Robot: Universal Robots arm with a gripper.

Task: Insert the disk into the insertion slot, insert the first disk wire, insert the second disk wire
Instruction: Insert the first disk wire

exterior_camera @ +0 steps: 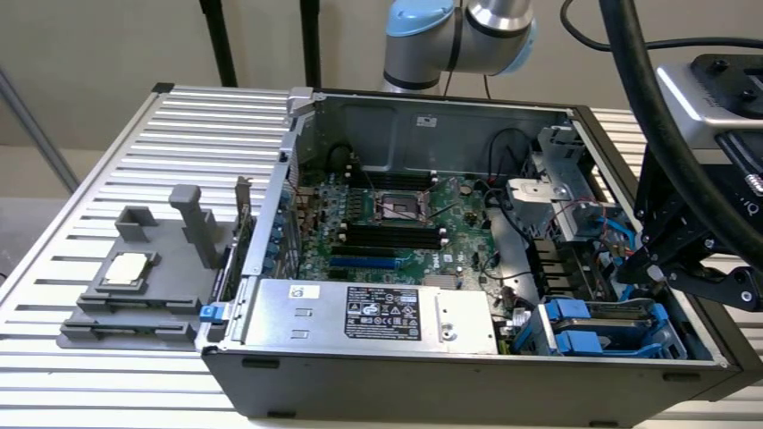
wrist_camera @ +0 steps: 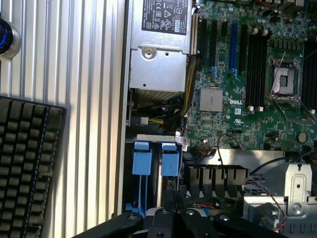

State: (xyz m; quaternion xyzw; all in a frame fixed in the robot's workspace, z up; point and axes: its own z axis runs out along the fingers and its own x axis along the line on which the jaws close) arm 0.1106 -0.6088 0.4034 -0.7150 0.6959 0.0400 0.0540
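Observation:
The insertion slot (exterior_camera: 610, 329) is the grey cage with bright blue plastic latches in the near corner of the open computer case, on the exterior view's right. In the wrist view its two blue latches (wrist_camera: 155, 159) sit side by side in the slot (wrist_camera: 148, 198). My black gripper (exterior_camera: 630, 271) hangs just above that cage, beside the case wall. Its fingers (wrist_camera: 167, 204) stand close together over the slot, shut, and I see nothing between them. The disk itself is hidden; I cannot pick out its labelled body. A light blue cable (exterior_camera: 614, 234) runs down the case wall towards the cage.
A silver power supply box with a black label (exterior_camera: 372, 315) (wrist_camera: 159, 54) lies beside the slot, with the green motherboard (exterior_camera: 399, 223) (wrist_camera: 247, 89) behind it. A grey fixture holding a small square chip (exterior_camera: 127, 270) stands on the slatted table (exterior_camera: 107, 161). A black keyboard (wrist_camera: 25, 168) lies outside the case.

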